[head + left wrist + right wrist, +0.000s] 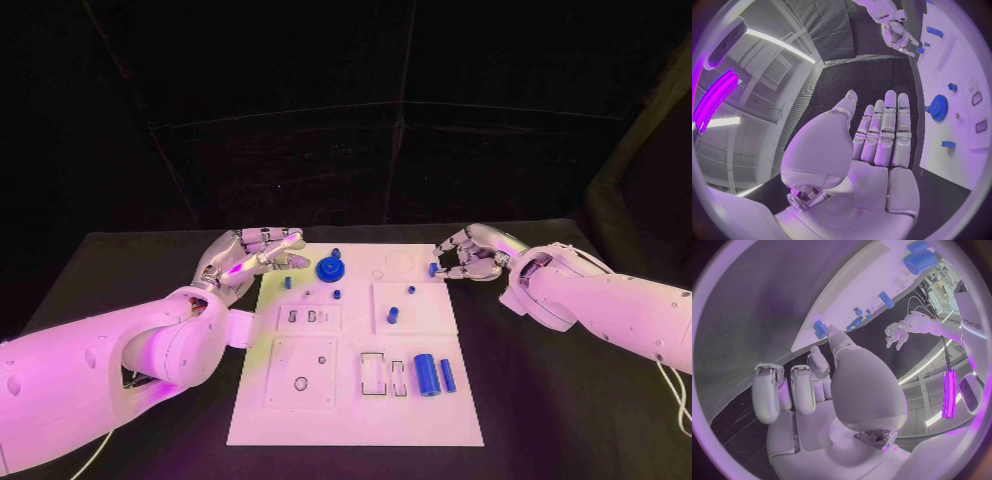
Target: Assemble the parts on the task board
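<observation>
Both silver many-fingered hands sit at the far end of the white rectangular task board (355,350). The left hand (257,252) is flat with fingers stretched out, holding nothing, just beside the round blue gear (332,268). The right hand (469,256) reaches for a small blue peg (433,268) at the board's far right edge. A fat blue cylinder (426,373) lies on the near half of the board.
</observation>
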`<action>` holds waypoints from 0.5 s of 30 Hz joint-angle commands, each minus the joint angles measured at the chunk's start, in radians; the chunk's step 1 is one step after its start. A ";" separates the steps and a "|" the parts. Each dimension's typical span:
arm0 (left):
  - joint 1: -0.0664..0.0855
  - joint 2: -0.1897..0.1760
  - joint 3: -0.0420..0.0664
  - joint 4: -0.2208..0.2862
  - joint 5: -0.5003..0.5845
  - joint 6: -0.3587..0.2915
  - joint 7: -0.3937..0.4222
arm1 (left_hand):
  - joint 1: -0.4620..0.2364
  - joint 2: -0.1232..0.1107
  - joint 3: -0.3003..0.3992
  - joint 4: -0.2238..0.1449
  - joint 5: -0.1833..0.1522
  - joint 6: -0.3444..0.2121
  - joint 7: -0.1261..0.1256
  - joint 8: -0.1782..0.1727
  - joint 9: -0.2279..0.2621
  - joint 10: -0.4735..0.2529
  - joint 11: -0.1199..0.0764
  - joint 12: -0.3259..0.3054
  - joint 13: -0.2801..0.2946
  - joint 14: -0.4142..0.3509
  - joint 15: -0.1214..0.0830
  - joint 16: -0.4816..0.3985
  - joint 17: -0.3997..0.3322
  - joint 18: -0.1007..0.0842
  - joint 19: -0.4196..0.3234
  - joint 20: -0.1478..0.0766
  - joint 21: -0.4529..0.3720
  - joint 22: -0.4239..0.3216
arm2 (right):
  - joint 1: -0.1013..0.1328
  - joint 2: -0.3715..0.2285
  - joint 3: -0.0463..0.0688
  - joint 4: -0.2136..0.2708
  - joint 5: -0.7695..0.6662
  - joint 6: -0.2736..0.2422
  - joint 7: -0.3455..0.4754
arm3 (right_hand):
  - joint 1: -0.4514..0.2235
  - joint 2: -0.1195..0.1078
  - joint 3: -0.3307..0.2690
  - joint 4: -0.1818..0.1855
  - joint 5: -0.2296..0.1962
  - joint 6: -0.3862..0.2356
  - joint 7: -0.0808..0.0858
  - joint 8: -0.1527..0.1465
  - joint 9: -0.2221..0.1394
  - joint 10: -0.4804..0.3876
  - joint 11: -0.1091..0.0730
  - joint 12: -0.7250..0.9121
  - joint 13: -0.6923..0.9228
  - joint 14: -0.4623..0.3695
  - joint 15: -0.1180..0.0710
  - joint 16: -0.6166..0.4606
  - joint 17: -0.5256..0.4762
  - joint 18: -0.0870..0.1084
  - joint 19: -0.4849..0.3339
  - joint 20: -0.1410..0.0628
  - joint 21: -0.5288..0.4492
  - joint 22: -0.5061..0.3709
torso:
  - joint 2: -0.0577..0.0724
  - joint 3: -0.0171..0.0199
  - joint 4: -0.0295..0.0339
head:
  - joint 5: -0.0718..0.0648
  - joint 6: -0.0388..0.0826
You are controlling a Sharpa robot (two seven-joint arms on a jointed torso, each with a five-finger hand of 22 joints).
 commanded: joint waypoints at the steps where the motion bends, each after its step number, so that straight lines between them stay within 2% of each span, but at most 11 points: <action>1: 0.001 0.000 0.001 0.001 -0.005 0.013 0.004 | 0.002 0.011 0.001 -0.004 0.005 0.007 -0.002 -0.003 -0.001 0.007 0.001 -0.003 0.001 0.007 -0.002 -0.004 0.001 0.015 0.008 0.000 -0.006 -0.001 | 0.000 0.006 0.000 -0.005 0.003 0.031 0.014 | 0.002 0.015 -0.002 -0.005 0.002 0.013 -0.001 0.007 0.002 0.006 -0.005 0.008 0.004 0.063 0.001 0.002 0.056 0.004 0.000 -0.002 -0.001 0.119 | 0.000 0.0005 0.0000 | -0.001 -0.001; 8: 0.001 0.000 0.001 0.001 -0.005 0.013 0.004 | 0.002 0.011 0.001 -0.004 0.005 0.007 -0.002 -0.003 -0.001 0.007 0.001 -0.003 0.001 0.007 -0.002 -0.004 0.001 0.015 0.008 0.000 -0.006 -0.001 | -0.002 0.018 0.000 -0.017 0.003 0.048 0.012 | 0.013 0.037 0.007 -0.015 -0.011 0.043 -0.006 0.017 0.004 0.013 -0.010 0.020 0.014 0.065 -0.004 0.005 0.063 0.003 0.005 -0.006 0.002 0.125 | 0.000 0.0005 -0.0001 | -0.001 -0.002; 15: 0.001 0.000 0.001 0.001 -0.005 0.013 0.003 | 0.002 0.012 0.001 -0.006 0.005 0.007 -0.002 -0.004 -0.001 0.007 0.001 -0.004 0.001 0.007 -0.002 -0.004 0.002 0.015 0.008 0.000 -0.006 -0.001 | -0.005 0.028 0.000 -0.027 0.003 0.054 0.006 | 0.019 0.048 0.015 -0.019 -0.016 0.052 -0.007 0.018 0.004 0.015 -0.012 0.024 0.018 0.066 -0.005 0.006 0.066 0.002 0.007 -0.007 0.003 0.128 | 0.000 0.0010 0.0000 | 0.000 -0.002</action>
